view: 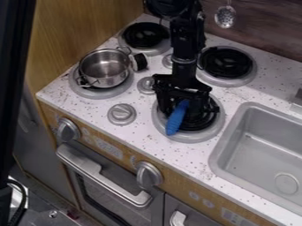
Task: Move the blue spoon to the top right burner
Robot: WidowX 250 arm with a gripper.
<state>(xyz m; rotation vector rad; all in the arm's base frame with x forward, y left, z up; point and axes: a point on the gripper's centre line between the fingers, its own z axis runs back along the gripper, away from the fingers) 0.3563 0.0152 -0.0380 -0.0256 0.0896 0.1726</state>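
Observation:
The black gripper (183, 105) hangs low over the front right burner (187, 137). Directly below it is the blue spoon (175, 118), its rounded handle end pointing toward the counter's front edge. The spoon's upper part runs up under the gripper, where its other end is hidden. Whether the spoon is held or rests on the burner, I cannot tell. At the back right, the top right burner (227, 62) has a black coil inside a grey ring, just right of the arm.
A metal pot (105, 70) sits on the front left burner, with a black-and-silver object (139, 62) beside it. Behind it is the back left burner (145, 35). The sink (262, 152) lies to the right, and a slotted utensil (225, 16) hangs on the back wall.

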